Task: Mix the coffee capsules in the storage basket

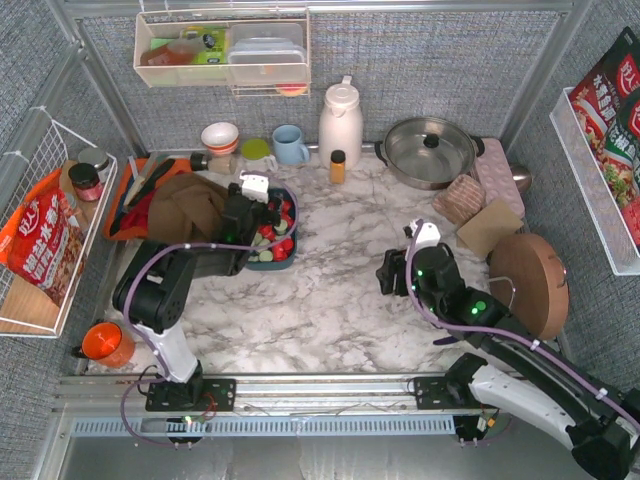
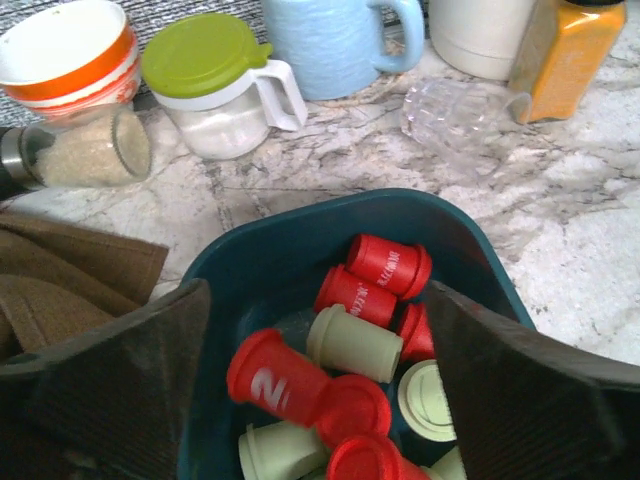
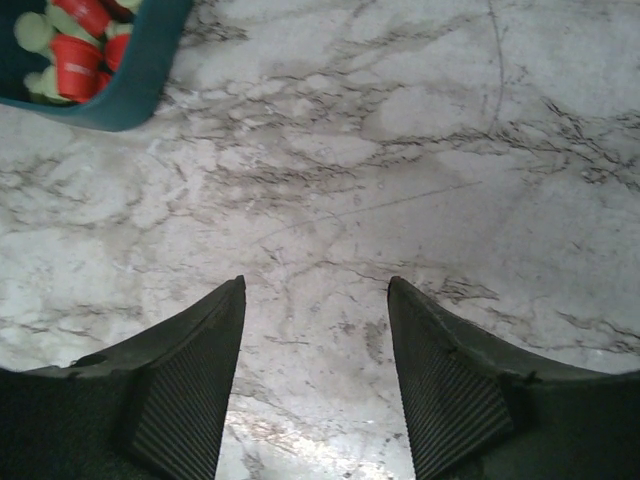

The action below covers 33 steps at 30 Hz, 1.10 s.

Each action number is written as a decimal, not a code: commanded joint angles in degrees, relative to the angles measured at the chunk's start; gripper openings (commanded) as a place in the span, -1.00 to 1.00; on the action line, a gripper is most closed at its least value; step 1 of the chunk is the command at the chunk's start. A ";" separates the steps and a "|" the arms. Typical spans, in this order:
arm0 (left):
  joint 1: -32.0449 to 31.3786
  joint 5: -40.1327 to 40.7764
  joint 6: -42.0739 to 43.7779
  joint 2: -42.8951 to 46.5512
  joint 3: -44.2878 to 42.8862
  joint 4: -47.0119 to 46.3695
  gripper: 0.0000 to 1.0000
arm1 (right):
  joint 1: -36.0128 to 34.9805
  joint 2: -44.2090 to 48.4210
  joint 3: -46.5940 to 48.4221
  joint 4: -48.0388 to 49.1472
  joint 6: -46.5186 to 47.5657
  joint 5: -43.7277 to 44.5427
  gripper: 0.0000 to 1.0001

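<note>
The dark teal storage basket (image 1: 272, 266) stands left of the table's middle, beside a brown cloth. Red and pale mint coffee capsules (image 1: 278, 236) lie jumbled inside it. My left gripper (image 1: 256, 208) hangs just above the basket, open. In the left wrist view its fingers (image 2: 120, 380) straddle the pile, touching none of the capsules (image 2: 350, 345); a red one marked "2" (image 2: 275, 375) lies tilted on top, inside the basket's rim (image 2: 330, 215). My right gripper (image 1: 393, 270) is open over bare marble, right of the middle. The right wrist view shows its jaws (image 3: 315, 285) empty and the basket's corner (image 3: 140, 80) at the upper left.
A brown cloth (image 1: 185, 205) and an orange tray (image 1: 128, 195) lie left of the basket. Behind it stand a green-lidded jar (image 2: 215, 80), blue mug (image 2: 330, 40), clear glass (image 2: 455, 105), amber bottle (image 1: 338, 165) and white jug (image 1: 340, 120). A pot (image 1: 430, 150) and round wooden board (image 1: 530, 280) are at the right.
</note>
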<state>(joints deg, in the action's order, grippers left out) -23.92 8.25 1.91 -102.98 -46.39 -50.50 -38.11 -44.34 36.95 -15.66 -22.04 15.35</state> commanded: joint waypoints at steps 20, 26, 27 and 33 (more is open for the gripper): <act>0.17 10.96 -2.23 28.05 22.66 -4.43 0.99 | 13.05 -14.84 -17.56 43.55 21.62 34.08 0.98; 0.15 17.51 -0.46 30.24 24.72 -5.08 0.99 | 21.34 -32.17 -17.25 58.69 17.61 34.94 0.98; 0.18 18.36 -0.50 30.01 24.95 -5.56 0.99 | 21.58 -33.72 -15.83 58.60 18.31 35.24 0.98; 0.16 23.86 -0.77 29.51 27.53 -8.94 0.99 | 24.00 -42.27 -13.57 65.80 23.44 27.79 0.98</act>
<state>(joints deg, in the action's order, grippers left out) -23.86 26.81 1.08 -73.36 -20.08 -55.22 -14.72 -84.20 23.07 42.98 -1.96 47.16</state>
